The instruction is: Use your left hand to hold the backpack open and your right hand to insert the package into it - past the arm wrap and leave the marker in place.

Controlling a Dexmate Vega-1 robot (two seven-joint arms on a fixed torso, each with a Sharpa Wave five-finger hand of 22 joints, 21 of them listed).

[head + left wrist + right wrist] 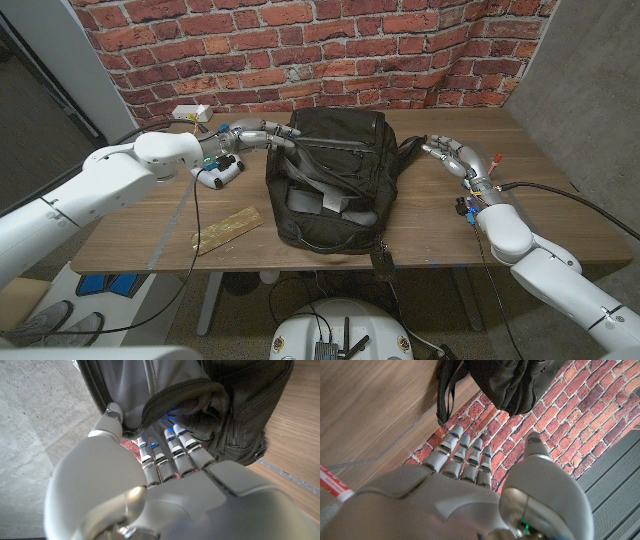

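Note:
A black backpack lies in the middle of the table, its mouth gaping toward me and showing grey lining. Inside the opening lies a grey wrap. My left hand reaches to the bag's upper left rim. Its fingers run straight in under the folded rim, with the thumb alongside on the grey lining. A flat gold package lies on the table left of the bag. My right hand stands open just right of the backpack, holding nothing. A red and white marker lies by my right wrist.
A small white box with cables sits at the back left near the brick wall. A loose black strap trails from the bag toward my right hand. Bare wood stretches to the right and along the front edge.

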